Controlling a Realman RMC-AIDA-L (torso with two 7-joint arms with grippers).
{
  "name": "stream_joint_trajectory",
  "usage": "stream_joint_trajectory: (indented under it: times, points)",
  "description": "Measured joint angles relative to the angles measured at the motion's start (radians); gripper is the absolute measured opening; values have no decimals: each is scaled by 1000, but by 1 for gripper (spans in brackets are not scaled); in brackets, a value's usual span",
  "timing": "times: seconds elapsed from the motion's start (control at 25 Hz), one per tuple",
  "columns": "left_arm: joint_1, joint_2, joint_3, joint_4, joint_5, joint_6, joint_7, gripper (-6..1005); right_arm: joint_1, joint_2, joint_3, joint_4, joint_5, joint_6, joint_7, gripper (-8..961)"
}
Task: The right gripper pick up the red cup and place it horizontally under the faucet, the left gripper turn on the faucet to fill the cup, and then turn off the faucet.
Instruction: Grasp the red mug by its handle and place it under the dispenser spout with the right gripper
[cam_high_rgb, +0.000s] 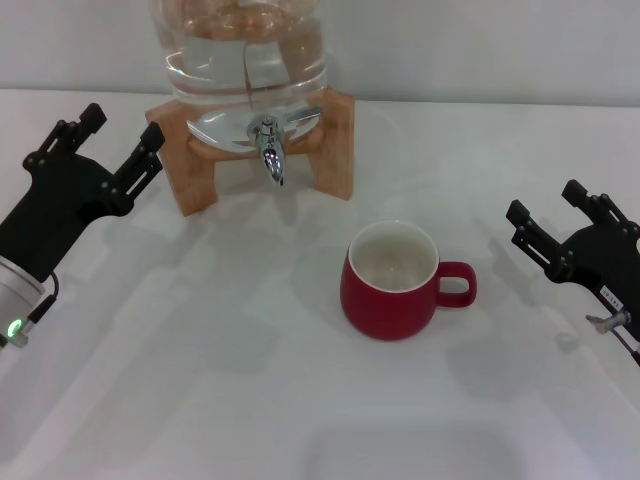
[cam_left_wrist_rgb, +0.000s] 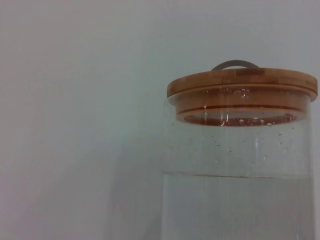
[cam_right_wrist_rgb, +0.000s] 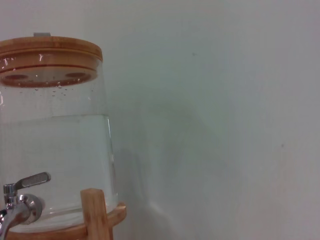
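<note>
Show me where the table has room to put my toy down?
Bare patches: between the left tool and the red cup, and the whole near side. It's also bare under the faucet, by the wooden stand.

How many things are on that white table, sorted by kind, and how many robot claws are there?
Red cup: 1
Glass water jar with wooden lid: 1
Chrome faucet on the jar: 1
Wooden stand under the jar: 1
Robot claws: 2, the left gripper and the right gripper, both with fingers open and holding nothing
Total: 6
</note>
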Motion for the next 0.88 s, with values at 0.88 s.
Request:
stream_joint_trajectory:
  times: [0.88]
  points:
    - [0,0,-1,-4,0,0,0,756,-12,1,-6,-11,1,-4,0,799]
